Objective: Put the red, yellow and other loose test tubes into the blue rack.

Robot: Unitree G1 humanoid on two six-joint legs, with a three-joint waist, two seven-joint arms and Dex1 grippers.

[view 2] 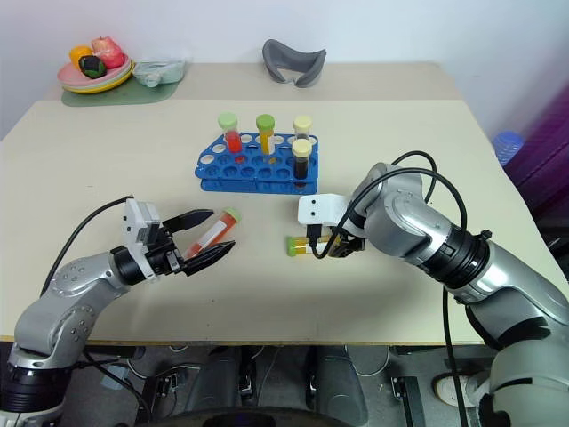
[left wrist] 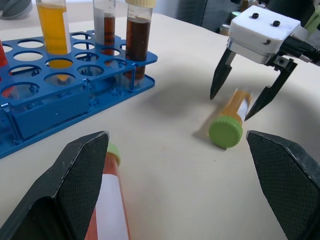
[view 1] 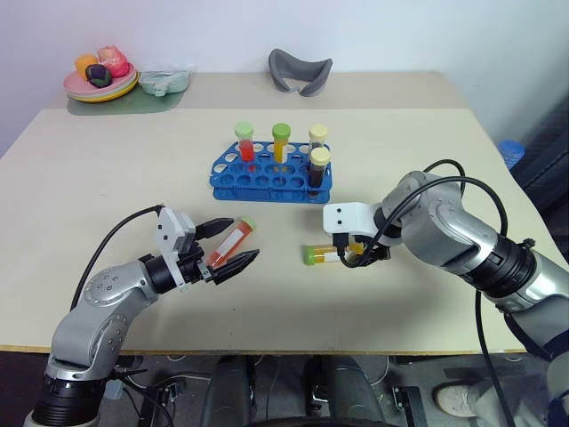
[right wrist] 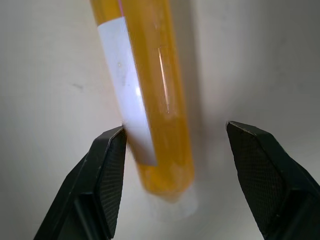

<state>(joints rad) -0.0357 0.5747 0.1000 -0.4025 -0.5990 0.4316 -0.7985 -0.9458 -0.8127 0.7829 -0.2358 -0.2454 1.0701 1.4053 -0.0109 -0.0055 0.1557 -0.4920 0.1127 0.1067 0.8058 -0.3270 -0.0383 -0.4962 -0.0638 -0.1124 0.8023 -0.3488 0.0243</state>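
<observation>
The blue rack point(view 1: 267, 182) stands mid-table with several capped tubes upright in it. A red tube point(view 1: 233, 240) with a green cap lies on the table between the spread fingers of my left gripper point(view 1: 244, 240), which is open and level; in the left wrist view the red tube point(left wrist: 107, 195) lies close to one finger. A yellow tube point(view 1: 324, 255) with a green cap lies flat to the right. My right gripper point(view 1: 360, 256) points down over it, open, its fingers straddling the yellow tube point(right wrist: 150, 75), one pad close against the label.
A plate of fruit point(view 1: 100, 84) and a pale green object point(view 1: 164, 82) sit at the back left. A grey curved object point(view 1: 300, 71) lies at the back centre. The table's front edge runs close behind both arms.
</observation>
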